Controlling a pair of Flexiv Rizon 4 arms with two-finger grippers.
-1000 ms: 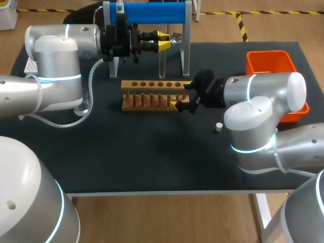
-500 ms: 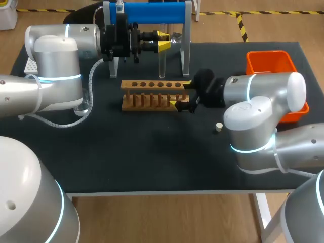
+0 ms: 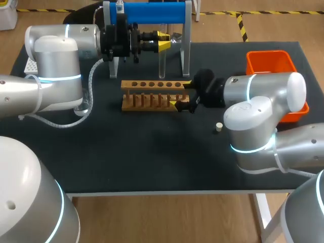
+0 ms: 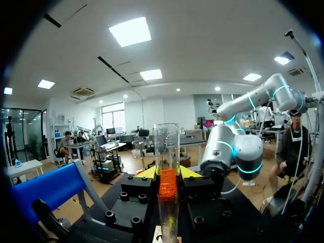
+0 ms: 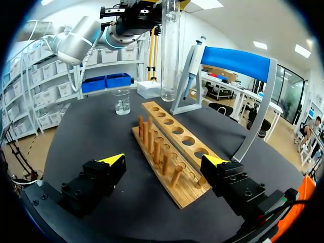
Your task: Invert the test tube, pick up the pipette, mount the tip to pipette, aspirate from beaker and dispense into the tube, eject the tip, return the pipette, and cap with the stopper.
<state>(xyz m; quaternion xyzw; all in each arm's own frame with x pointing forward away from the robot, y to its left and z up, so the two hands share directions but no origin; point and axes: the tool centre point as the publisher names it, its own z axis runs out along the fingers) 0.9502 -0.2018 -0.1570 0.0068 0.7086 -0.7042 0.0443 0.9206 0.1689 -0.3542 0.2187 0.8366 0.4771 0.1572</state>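
Hold the test tube [image 3: 162, 65] upright in the left gripper [image 3: 163, 40], clenched on the glass from two sides a little below the open rim, with the rounded end down. Hang it over the rear middle of the worktop [image 3: 152, 152], just in front of the blue pipette stand [image 3: 147, 12] at the rear edge and near the rear side of the wooden rack [image 3: 152, 93], clear of the wood. From the left wrist, see the tube rising straight up between the yellow tips, with the orange bin beyond showing through the glass. Reach in from the worktop's right edge with the right gripper [image 3: 181, 94], released and spread wide, grasping nothing. Straddle the rack's right end with one fingertip toward the rear edge and the other toward the front edge; no telling about contact with the wood. From the right wrist, look along the rack's row of holes and row of pegs to the beaker [image 5: 121, 101], standing past the rack's far end toward the left edge. Find the pipette [image 5: 192, 66] hanging at the stand's left post. Spot the stopper [image 3: 218, 127] lying on the worktop right of the middle, between the rack and the front edge, close beside the right arm. Note the orange bin [image 3: 268, 63] in the right rear corner.
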